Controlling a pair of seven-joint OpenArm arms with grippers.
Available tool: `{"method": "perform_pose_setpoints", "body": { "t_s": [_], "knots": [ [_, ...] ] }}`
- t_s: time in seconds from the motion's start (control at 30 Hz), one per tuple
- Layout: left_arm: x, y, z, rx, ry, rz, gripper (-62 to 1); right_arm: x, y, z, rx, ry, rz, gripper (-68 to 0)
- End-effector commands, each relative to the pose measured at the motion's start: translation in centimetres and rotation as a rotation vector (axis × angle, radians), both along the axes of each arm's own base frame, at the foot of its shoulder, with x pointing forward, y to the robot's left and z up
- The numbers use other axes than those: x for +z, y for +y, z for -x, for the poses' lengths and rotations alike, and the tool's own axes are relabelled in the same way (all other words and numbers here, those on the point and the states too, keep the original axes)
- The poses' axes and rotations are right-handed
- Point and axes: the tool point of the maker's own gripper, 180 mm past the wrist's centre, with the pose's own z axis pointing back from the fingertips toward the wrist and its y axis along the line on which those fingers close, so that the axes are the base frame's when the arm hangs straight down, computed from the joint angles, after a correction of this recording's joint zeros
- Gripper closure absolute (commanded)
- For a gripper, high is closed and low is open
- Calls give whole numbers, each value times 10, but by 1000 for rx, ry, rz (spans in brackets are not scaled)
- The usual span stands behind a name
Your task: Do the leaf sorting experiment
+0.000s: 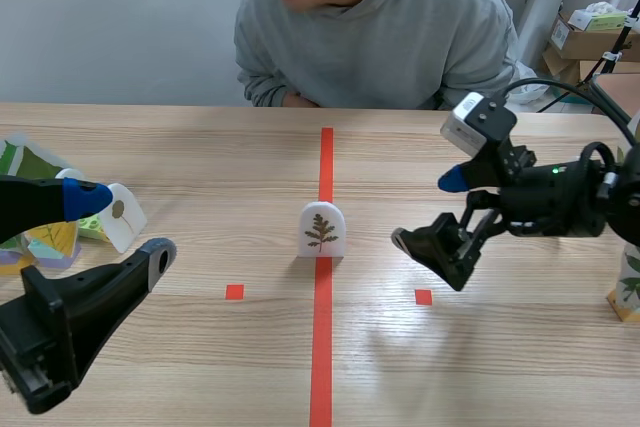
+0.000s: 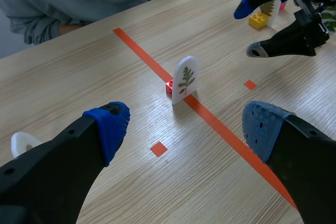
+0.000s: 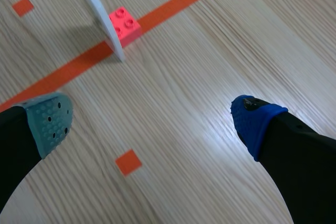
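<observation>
I'm seeing the white arched leaf card [image 1: 322, 230], printed with a brown leaf, standing upright against a red brick [image 2: 169, 87] on the tabletop's [image 1: 220, 157] centre line. The left end effector [image 1: 128, 225] and right end effector [image 1: 425, 209] are hovering spread, empty.

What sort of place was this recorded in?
Probably a lab or office workroom: a wooden table marked with orange-red tape, a person seated across it, and cardboard boxes stacked behind.

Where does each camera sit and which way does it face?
Scene view: between the arms, facing the person; left gripper and right gripper show.
Left wrist view: on left arm, looking down past open fingers at leaf card.
Right wrist view: on right arm, looking down past open fingers at pink brick.
All share the leaf card.
</observation>
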Motion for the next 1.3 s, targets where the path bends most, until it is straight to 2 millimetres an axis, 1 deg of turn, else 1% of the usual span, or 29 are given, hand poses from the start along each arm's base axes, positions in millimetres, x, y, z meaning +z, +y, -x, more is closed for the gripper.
{"method": "perform_pose_setpoints", "body": {
  "t_s": [0.0,0.13,0.27,0.5,0.63,0.8,0.93,1.1,1.27],
  "knots": [
    [8,-4,-1,-3,-22,29,-467,14,8,-14,5,-49,-20,-623],
    [8,-4,-1,-3,-22,29,-467,9,26,-25,10,-53,-16,-623],
    [8,-4,-1,-3,-22,29,-467,2,44,-28,42,-35,-13,-623],
    [8,-4,-1,-3,-22,29,-467,-12,62,-35,39,-25,1,-623],
    [8,-4,-1,-3,-22,29,-467,-13,73,-38,47,-22,-3,-617],
    [8,-4,-1,-3,-22,29,-467,-20,86,-43,44,-12,0,-617],
    [8,-4,-1,-3,-22,29,-467,-24,99,-42,53,-1,-8,-617],
    [8,-4,-1,-3,-22,30,-467,-30,115,-37,75,14,-9,-617],
    [8,-4,-1,-3,-22,30,-467,-30,117,-38,56,10,-14,-616]
  ]
}}
